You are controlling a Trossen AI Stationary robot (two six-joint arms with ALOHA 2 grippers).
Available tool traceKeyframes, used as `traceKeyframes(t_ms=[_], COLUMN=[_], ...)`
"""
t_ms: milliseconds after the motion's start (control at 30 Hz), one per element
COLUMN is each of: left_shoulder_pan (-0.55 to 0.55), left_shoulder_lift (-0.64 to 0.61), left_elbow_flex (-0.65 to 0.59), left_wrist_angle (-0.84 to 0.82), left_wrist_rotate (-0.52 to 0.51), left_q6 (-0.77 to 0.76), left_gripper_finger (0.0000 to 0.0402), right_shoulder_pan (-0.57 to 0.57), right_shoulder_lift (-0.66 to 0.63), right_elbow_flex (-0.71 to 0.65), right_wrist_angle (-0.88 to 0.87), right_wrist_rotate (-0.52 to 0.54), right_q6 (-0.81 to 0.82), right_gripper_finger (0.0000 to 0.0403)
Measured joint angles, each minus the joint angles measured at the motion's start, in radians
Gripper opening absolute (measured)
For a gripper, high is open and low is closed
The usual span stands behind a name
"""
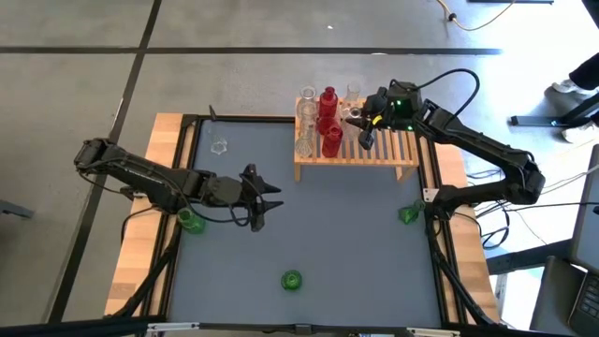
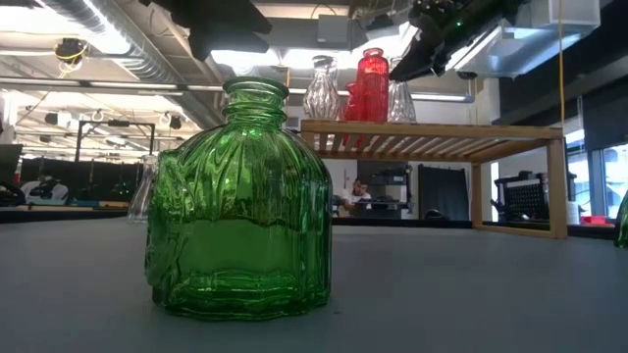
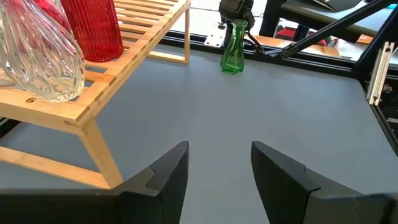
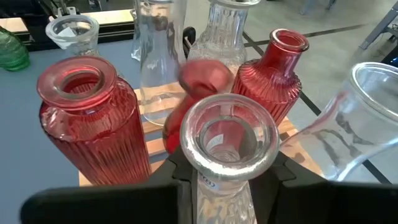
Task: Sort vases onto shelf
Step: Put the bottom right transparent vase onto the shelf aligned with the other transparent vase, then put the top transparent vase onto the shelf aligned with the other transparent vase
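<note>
Right claw (image 4: 227, 177) grasping a clear vase (image 4: 229, 140) over the shelf (image 1: 393, 154).
Red vases (image 4: 93, 121) stand just beyond it; left claw (image 3: 217, 180) released above the bench (image 1: 309, 225).

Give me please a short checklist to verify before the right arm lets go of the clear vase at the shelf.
1. Right gripper closed on the clear vase: ok, the neck sits between its fingers.
2. Vase is over the shelf: ok, the high view shows it above the slats.
3. Vase base rests on the slats: cannot tell, the base is hidden.
4. Room between neighbours: not ok, the red vases and other clear vases stand very close around it.
5. Left gripper is away from the shelf: ok, it is open over the table.
6. Vases left to sort: not ok, three green vases remain on the table.
</note>
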Motion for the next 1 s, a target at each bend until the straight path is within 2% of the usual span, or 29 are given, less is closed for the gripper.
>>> traceKeyframes(t_ms=[367, 800, 1000], left_shoulder_pan=[0.0, 0.0, 0.0], left_shoulder_lift=[0.0, 0.0, 0.0], left_elbow_flex=[0.0, 0.0, 0.0], left_wrist_angle=[0.0, 0.0, 0.0], left_wrist_rotate=[-0.001, -0.002, -0.002], left_q6=[0.0, 0.0, 0.0], left_gripper_finger=[0.0167, 0.0167, 0.0167], right_shoulder_pan=[0.0, 0.0, 0.0], right_shoulder_lift=[0.0, -0.025, -0.095], right_elbow_flex=[-0.001, -0.001, 0.092], right_wrist_angle=[0.0, -0.003, -0.124], right_wrist_rotate=[0.004, 0.053, 0.055], right_q6=[-0.017, -0.017, -0.004], right_gripper_finger=[0.0114, 0.0205, 0.0213])
